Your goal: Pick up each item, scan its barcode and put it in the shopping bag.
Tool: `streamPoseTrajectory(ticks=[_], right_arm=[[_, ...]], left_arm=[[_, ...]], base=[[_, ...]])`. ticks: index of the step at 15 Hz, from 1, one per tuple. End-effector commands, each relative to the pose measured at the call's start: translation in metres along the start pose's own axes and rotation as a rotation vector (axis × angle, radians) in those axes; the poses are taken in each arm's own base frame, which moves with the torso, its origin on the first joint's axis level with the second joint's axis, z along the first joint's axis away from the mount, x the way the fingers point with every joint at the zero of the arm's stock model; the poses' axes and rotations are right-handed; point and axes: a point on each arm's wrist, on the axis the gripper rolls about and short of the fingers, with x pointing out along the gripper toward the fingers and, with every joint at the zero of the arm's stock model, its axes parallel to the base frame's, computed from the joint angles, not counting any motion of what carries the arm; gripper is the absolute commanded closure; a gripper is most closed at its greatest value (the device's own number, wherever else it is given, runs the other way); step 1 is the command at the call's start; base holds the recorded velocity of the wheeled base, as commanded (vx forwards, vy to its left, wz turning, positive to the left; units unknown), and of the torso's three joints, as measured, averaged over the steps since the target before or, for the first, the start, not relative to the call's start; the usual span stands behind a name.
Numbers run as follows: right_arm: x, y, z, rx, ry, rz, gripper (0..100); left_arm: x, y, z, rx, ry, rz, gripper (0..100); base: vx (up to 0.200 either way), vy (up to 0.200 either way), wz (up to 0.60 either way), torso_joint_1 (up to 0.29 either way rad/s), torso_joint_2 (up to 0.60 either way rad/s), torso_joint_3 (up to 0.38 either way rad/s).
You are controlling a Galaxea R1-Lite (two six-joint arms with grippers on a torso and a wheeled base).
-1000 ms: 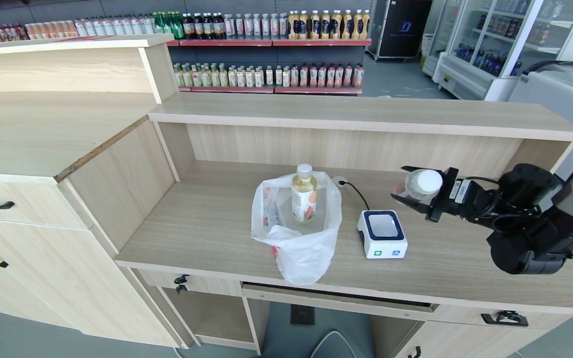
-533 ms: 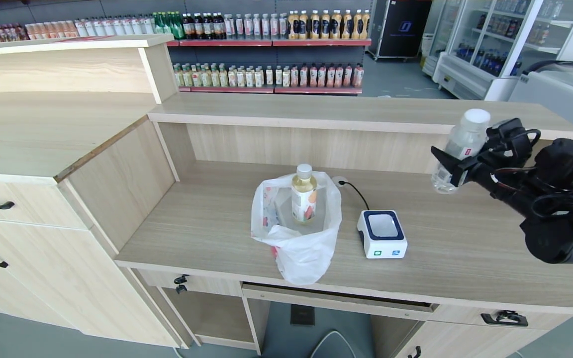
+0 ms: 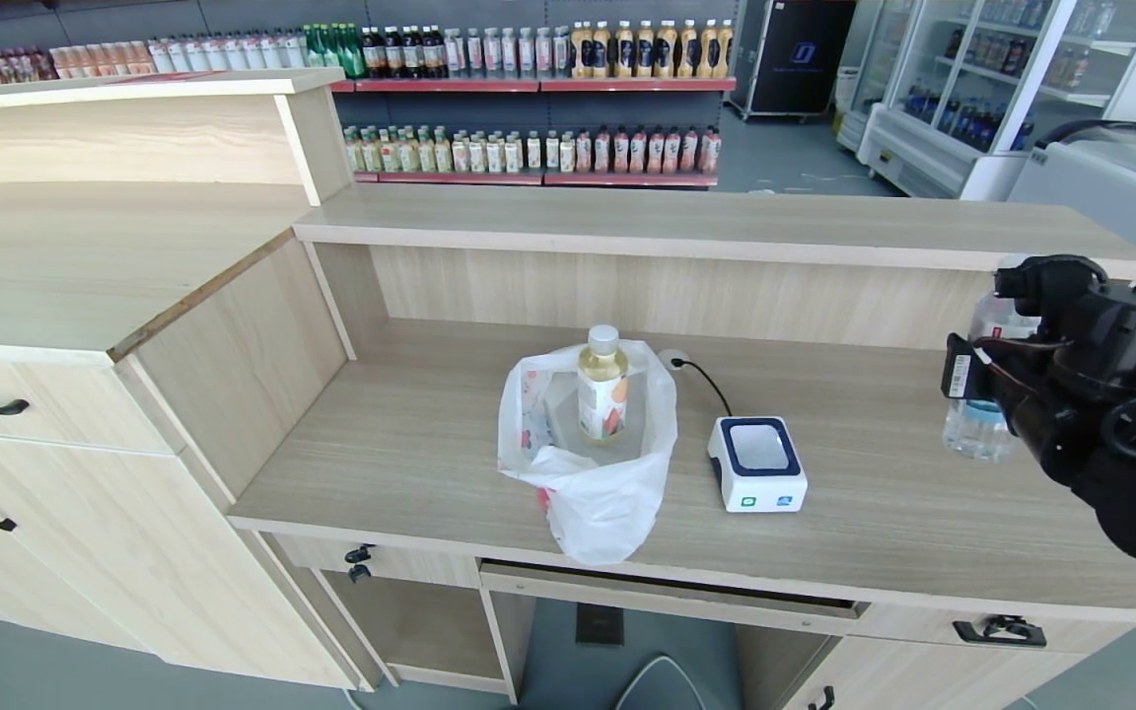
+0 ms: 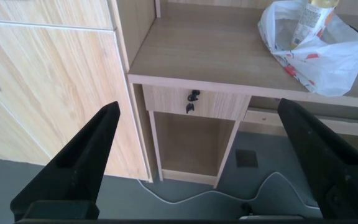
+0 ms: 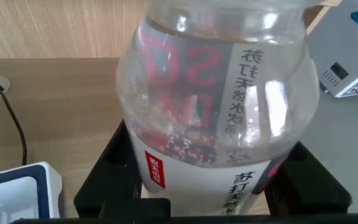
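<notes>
A clear water bottle point(image 3: 978, 426) with a red-and-white label point(image 5: 219, 106) stands upright at the counter's far right end, and my right gripper point(image 3: 984, 380) is shut on it. I cannot tell whether its base touches the counter. A white shopping bag point(image 3: 593, 473) lies open mid-counter with a yellow tea bottle point(image 3: 603, 390) standing in it. The white barcode scanner point(image 3: 757, 461) sits to the right of the bag, between the bag and the held bottle. My left gripper point(image 4: 199, 109) hangs open and empty, low in front of the counter's left cabinet.
A black cable point(image 3: 701, 380) runs from the scanner to the counter's back. A raised wooden shelf point(image 3: 726, 227) spans the back, and a taller cabinet point(image 3: 114, 256) walls the left. Bare counter lies between scanner and bottle. Drinks shelves stand behind.
My right arm swung the water bottle from lying sideways beside the scanner up and to the right, and now holds it upright at the counter's right end. Bag, tea bottle and scanner stayed put.
</notes>
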Motion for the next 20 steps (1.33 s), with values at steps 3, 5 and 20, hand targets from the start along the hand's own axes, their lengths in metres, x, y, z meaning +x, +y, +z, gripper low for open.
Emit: streamPoseTrajectory(ticks=[3, 5, 20], right_arm=[[-0.007, -0.002, 0.011, -0.011, -0.038, 0.008, 100], [-0.011, -0.003, 0.014, -0.024, -0.040, 0.012, 100], [-0.013, 0.074, -0.024, 0.077, -0.207, 0.840, 100]], left_arm=[[0.000, 0.000, 0.000, 0.000, 0.000, 0.000, 0], [0.000, 0.000, 0.000, 0.000, 0.000, 0.000, 0], [0.000, 0.000, 0.000, 0.000, 0.000, 0.000, 0]], base=[[0.000, 0.000, 0.20, 0.001, 0.00, 0.001], [0.000, 0.000, 0.60, 0.002, 0.00, 0.002], [0.000, 0.000, 0.20, 0.002, 0.00, 0.001]])
